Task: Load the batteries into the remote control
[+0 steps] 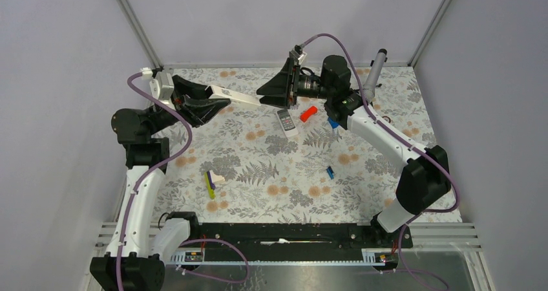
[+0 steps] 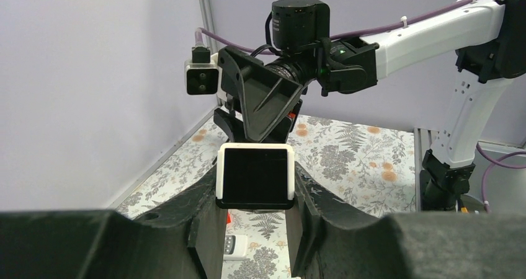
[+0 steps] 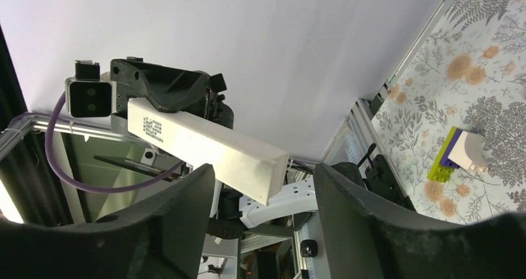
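White bar [image 1: 238, 96], marking [image 3: 152, 129] unreadable, clamped in left end effector [image 2: 255, 195]; right end effector [image 3: 263, 177] gapes.

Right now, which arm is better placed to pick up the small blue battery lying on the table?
Probably the right. The right gripper stands open, holding nothing, and the blue battery lies on its side of the table. The left gripper is shut on the white bar.
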Controlling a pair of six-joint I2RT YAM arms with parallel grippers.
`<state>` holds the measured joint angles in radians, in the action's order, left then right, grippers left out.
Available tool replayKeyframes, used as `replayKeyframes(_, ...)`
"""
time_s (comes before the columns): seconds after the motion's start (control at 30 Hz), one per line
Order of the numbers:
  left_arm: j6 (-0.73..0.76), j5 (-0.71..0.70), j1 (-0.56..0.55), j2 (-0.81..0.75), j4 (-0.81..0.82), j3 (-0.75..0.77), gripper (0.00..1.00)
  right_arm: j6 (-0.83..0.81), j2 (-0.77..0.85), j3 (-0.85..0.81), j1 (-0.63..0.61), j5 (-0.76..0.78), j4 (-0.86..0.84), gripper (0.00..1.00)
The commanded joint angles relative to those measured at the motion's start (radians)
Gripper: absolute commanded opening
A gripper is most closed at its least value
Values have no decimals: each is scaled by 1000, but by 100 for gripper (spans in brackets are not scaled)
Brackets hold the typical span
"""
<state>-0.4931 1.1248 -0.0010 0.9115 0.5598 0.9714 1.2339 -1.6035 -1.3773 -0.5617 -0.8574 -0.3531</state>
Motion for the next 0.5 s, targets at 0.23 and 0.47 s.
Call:
replayKeyframes(0.23, 18, -32, -1, -2, 46, 9, 0, 196, -36, -1, 3, -95, -262, 72)
replayKeyframes(0.47, -25, -35, -1, 10, 107, 4, 0, 183, -61, -12, -1, -104, -242, 70)
